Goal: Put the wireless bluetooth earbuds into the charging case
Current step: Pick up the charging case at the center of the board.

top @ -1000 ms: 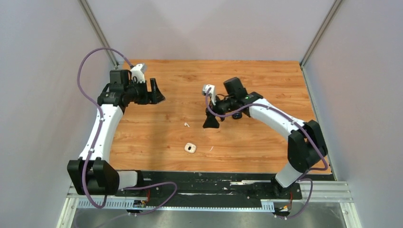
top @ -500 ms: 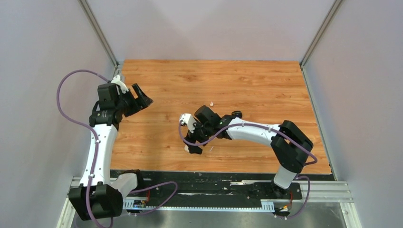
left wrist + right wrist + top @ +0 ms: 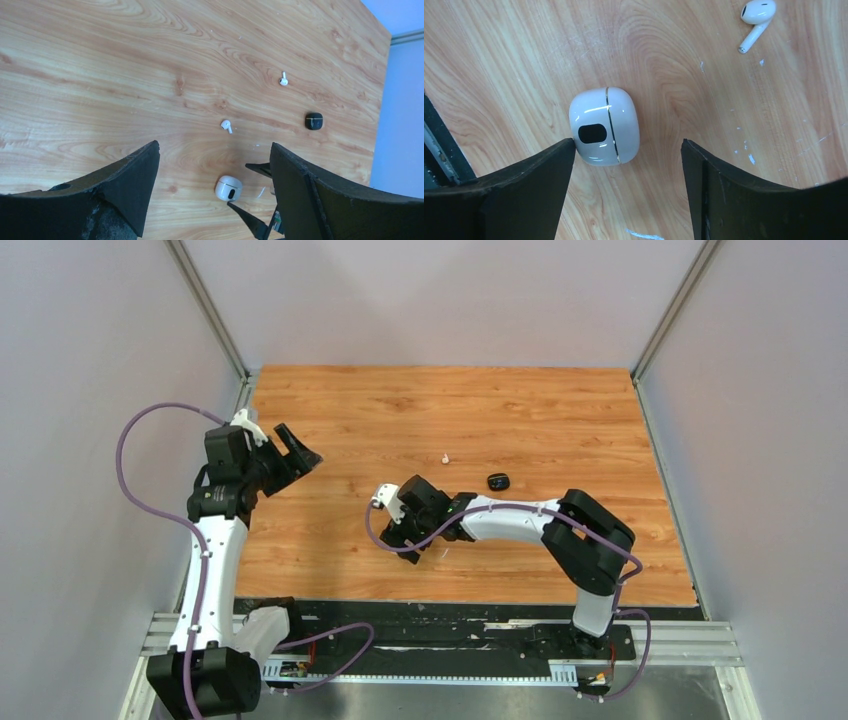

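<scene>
A closed white charging case lies on the wood table. My right gripper hangs open just above it, its left fingertip at the case's lower left edge and the right one apart from it. One white earbud lies beyond the case. In the left wrist view I see that case, the near white earbud and a farther white earbud. My left gripper is open and empty, held high at the table's left side. From above, the right gripper covers the case.
A small closed black case sits right of centre, with the farther white earbud to its left. The table's front edge runs close below the right gripper. Grey walls stand on three sides.
The right arm swung left and toward the front edge, coming down over the white case. The left arm drew back toward the left wall. The black case and the far earbud came into view.
</scene>
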`<state>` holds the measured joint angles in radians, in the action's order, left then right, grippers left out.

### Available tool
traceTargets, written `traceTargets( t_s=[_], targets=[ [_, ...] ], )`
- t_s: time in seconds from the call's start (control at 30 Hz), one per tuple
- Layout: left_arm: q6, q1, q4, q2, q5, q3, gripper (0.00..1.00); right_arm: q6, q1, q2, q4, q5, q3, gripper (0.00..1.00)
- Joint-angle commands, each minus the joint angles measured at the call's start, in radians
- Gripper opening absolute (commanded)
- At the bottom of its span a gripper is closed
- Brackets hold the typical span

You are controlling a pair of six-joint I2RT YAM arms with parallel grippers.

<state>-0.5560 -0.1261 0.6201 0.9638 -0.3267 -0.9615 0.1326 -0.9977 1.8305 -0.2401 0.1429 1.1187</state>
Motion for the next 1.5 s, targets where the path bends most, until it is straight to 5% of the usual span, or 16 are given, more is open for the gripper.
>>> traceTargets(
  t_s=[0.0,0.6,0.93,1.2,1.37,1.47],
  targets=[
    [-0.026,-0.008,-0.008,-0.012,-0.007,-0.012,0.88,0.018,-0.027,0.003,0.070,-0.057,-0.008,0.77],
    [-0.050,-0.007,-0.039,-0.021,-0.072,0.038,0.86,0.125,-0.050,-0.015,0.101,-0.045,-0.074,0.61],
    [-0.062,-0.007,-0.060,0.002,-0.148,0.085,0.84,0.266,-0.038,-0.026,0.179,-0.026,-0.087,0.05],
    [-0.028,0.030,-0.228,0.067,-0.299,0.065,0.82,0.477,0.053,-0.225,0.204,-0.040,-0.038,0.00],
    [0.021,0.107,-0.463,0.149,-0.542,-0.033,0.82,0.631,0.177,-0.366,0.270,0.100,-0.004,0.00],
    [0.173,0.158,-0.501,0.199,-0.679,-0.159,0.82,0.738,0.244,-0.420,0.355,0.186,-0.007,0.00]
  ],
)
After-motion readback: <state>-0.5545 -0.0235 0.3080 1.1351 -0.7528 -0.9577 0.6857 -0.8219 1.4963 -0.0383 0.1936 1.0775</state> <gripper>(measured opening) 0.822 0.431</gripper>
